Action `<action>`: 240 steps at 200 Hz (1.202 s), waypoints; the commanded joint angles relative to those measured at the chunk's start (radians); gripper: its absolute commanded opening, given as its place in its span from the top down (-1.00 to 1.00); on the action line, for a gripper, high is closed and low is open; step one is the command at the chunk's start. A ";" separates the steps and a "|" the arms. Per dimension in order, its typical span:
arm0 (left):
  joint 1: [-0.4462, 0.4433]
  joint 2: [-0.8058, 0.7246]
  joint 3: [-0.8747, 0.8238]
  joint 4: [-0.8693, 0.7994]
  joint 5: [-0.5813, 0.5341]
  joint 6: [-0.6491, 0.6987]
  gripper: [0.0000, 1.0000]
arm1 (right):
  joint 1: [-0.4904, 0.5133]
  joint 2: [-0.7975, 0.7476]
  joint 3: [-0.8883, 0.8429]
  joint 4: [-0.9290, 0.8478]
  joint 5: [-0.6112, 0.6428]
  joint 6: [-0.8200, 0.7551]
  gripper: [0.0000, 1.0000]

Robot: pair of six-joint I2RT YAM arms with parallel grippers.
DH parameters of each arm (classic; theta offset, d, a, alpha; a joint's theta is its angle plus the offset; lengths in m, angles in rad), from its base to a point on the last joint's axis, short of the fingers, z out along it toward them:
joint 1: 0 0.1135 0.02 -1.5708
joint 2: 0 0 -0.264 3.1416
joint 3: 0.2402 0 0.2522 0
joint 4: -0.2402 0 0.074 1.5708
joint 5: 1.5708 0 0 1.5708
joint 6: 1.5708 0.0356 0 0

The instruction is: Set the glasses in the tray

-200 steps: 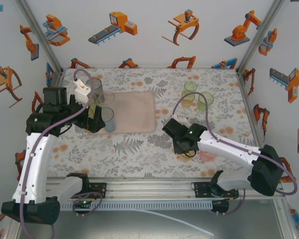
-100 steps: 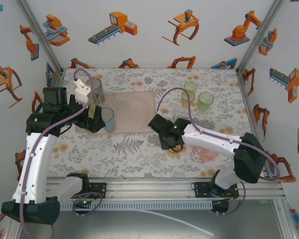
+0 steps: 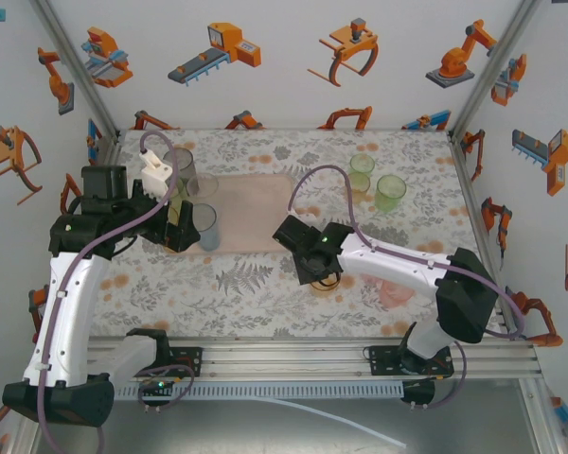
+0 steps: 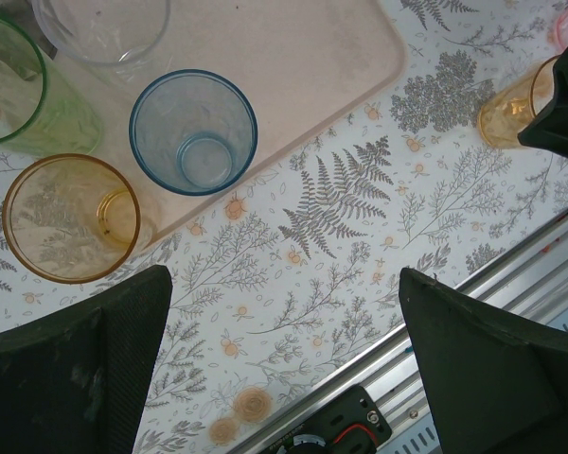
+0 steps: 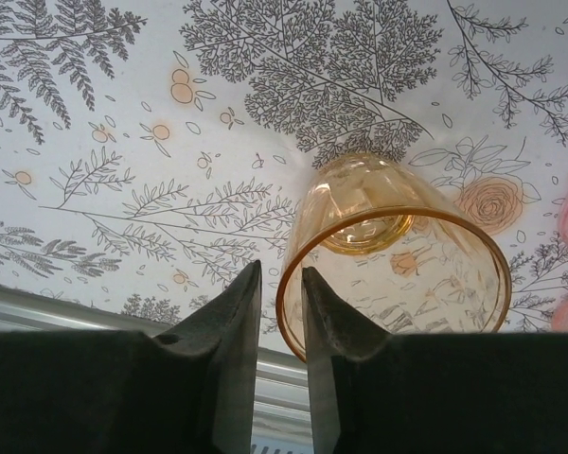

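An amber glass (image 5: 398, 246) stands upright on the flowered cloth, right of the tray's (image 3: 256, 213) near right corner. My right gripper (image 5: 281, 270) straddles its rim, one finger outside and one inside the wall, with a small gap showing. In the top view the same amber glass (image 3: 324, 283) peeks out under the right gripper (image 3: 312, 265). My left gripper (image 4: 284, 359) hangs wide open over the tray's near left corner, holding nothing. Below it are a blue glass (image 4: 194, 132) and a clear glass (image 4: 99, 28) on the tray (image 4: 303, 57), with a green glass (image 4: 19, 95) and an amber glass (image 4: 71, 218) beside them.
Two green glasses (image 3: 362, 165) (image 3: 391, 192) and an amber one (image 3: 358, 187) stand at the back right. A pink glass (image 3: 395, 294) lies by the right forearm. The metal rail (image 3: 284, 359) runs along the near edge.
My right arm has swung left toward the tray, bringing the amber glass along, and its jaws have parted a little. The left arm has not moved.
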 commanded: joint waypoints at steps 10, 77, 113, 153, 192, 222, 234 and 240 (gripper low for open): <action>-0.008 -0.012 0.018 0.006 0.007 0.002 -0.94 | 0.005 -0.047 0.046 -0.063 0.061 -0.012 0.38; -0.007 -0.009 0.033 0.000 -0.001 0.006 -0.94 | -0.019 -0.186 0.076 -0.177 0.162 -0.015 0.26; -0.007 -0.010 0.031 -0.002 -0.001 0.007 -0.94 | -0.084 -0.268 0.012 -0.197 0.154 -0.003 0.25; -0.007 -0.009 0.026 -0.002 0.006 0.006 -0.94 | -0.170 -0.339 -0.082 -0.147 0.086 0.018 0.25; -0.006 -0.008 0.024 -0.002 0.005 0.006 -0.94 | -0.178 -0.332 -0.129 -0.105 0.054 0.030 0.25; -0.006 -0.008 0.023 0.000 0.005 0.005 -0.94 | -0.179 -0.299 -0.146 -0.089 0.038 0.031 0.25; -0.007 -0.008 0.024 0.000 0.006 0.004 -0.94 | -0.179 -0.283 -0.146 -0.090 0.031 0.029 0.26; -0.007 -0.010 0.023 0.000 0.006 0.004 -0.94 | -0.179 -0.276 -0.145 -0.091 0.031 0.028 0.26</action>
